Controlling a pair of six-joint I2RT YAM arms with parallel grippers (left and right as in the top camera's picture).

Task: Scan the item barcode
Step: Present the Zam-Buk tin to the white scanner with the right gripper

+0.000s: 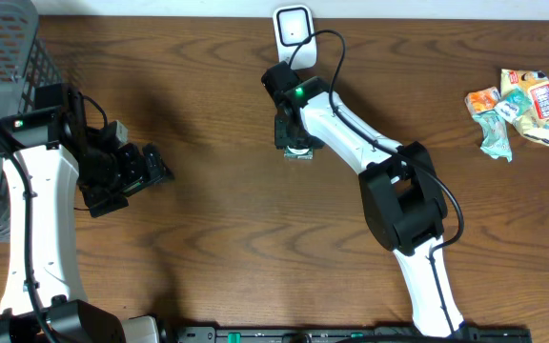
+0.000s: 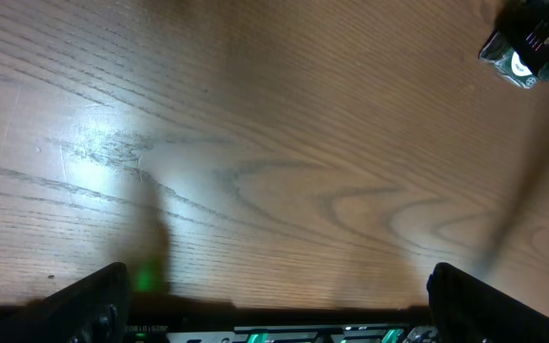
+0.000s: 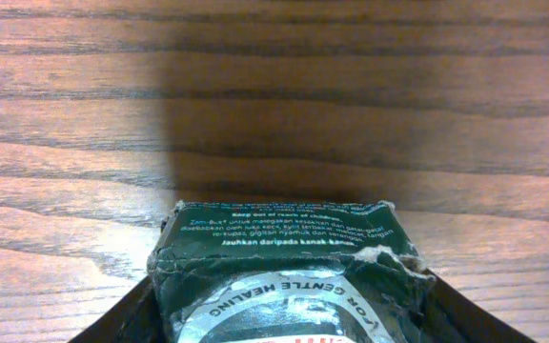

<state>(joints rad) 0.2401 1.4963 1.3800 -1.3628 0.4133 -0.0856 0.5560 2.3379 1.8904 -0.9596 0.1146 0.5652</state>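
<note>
Dark-green crinkled packet [image 3: 284,267] with white print, clamped in the right gripper [image 1: 294,143], near the middle of the wooden table [image 1: 208,248].
It's just in front of the white scanner [image 1: 294,27]; the left gripper [image 1: 158,173] hangs wide open, empty, toward the left edge.

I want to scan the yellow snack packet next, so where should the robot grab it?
Probably from straight above, pinching the yellow packet across its right end. It lies flat and crinkly on the table, so fingers likely cannot slip under it, and its left end crowds the other packets. The right gripper sits nearer but holds a green packet.
</note>
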